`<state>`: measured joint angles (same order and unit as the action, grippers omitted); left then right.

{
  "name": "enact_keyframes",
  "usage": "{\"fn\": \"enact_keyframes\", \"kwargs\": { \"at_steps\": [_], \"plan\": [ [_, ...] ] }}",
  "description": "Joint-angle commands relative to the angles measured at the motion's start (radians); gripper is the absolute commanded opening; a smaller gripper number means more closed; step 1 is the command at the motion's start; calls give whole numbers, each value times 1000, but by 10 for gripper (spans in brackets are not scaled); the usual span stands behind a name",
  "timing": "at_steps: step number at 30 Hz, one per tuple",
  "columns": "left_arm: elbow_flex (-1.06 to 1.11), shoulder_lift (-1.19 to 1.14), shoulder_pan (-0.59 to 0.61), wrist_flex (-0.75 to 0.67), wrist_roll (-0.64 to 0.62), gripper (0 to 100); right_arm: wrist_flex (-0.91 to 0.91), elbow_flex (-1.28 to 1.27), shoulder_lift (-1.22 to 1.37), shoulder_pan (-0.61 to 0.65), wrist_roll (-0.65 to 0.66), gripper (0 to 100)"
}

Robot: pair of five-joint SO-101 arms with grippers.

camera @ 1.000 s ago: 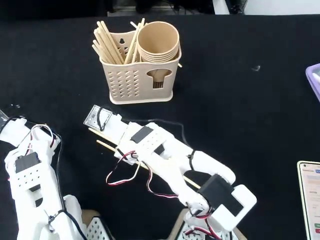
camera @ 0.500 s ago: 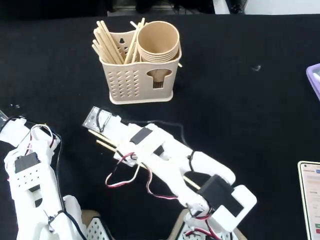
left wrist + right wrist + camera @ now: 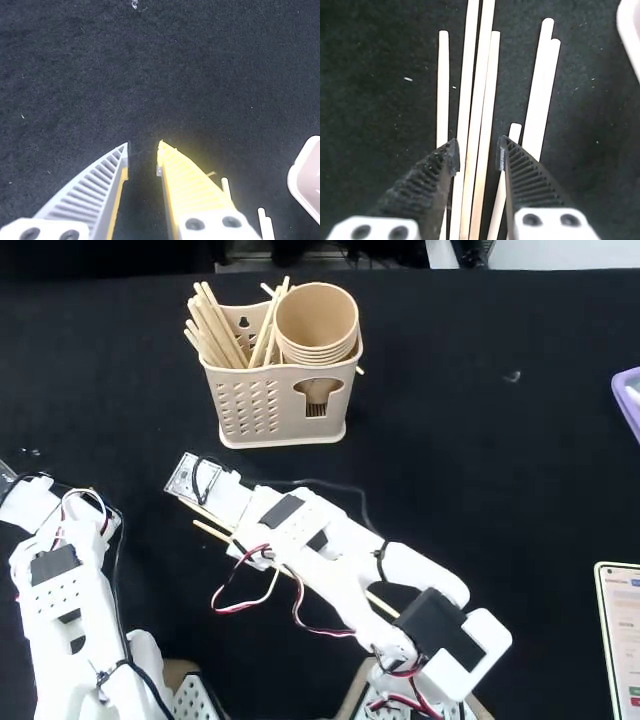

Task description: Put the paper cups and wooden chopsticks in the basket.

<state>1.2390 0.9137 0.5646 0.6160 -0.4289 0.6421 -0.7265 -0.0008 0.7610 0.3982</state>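
Soft, even overhead light in high view. Black counter (image 3: 480,490) soaks it up, stays dark and matte, no glare. Beige basket (image 3: 270,405) and paper cups (image 3: 317,320) well lit, cup interior shaded; cast shadows lost on dark cloth. Right arm (image 3: 330,560), white, brightest thing, top faces near washed out. Left wrist view dim; darker shadow on counter under left claw (image 3: 142,145). Right wrist view: chopsticks (image 3: 480,75) pale, evenly lit against dark counter; right claw (image 3: 477,142) black, ridges catching slight sheen.
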Motion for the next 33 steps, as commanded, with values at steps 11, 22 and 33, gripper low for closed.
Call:
{"fn": "enact_keyframes", "kwargs": {
  "at_steps": [11, 22, 33],
  "plan": [
    [-19, 26, 1, -17, -2, 109, -18, 21, -4, -21, 8, 11],
    [-19, 26, 1, -17, -2, 109, 5, -76, -234, -23, 6, 11],
    [-19, 26, 1, -17, -2, 109, -29, -58, -120, -18, -12, 50]
  ]
}}
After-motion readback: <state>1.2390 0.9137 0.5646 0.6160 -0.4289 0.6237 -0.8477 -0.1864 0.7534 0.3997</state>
